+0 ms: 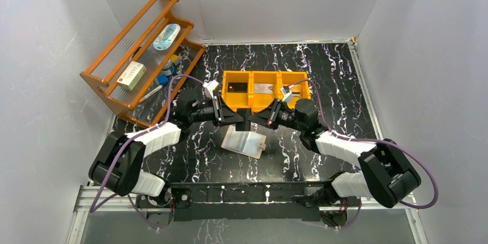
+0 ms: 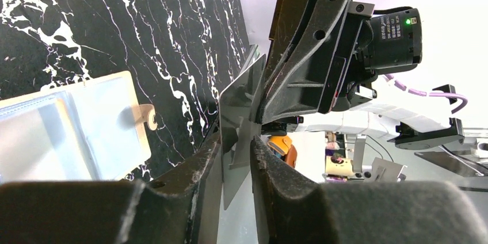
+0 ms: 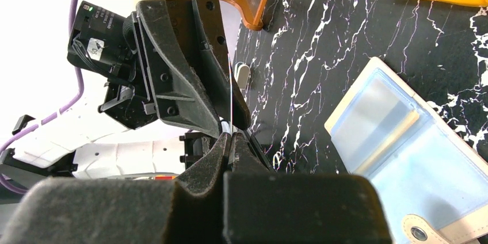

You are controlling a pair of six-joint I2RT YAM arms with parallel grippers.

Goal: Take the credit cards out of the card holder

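The card holder lies open on the black marbled table, its shiny sleeve panels up and its tab toward the right; it also shows in the left wrist view and the right wrist view. Above its far edge the two grippers meet tip to tip. My right gripper is shut on a thin grey credit card, seen edge-on in its own view. My left gripper straddles the same card: the card rests against one finger and a narrow gap shows to the other.
An orange three-compartment tray stands just behind the grippers, with a dark card in its left bin and flat items in the other two. A wooden rack with small items leans at the back left. White walls enclose the table.
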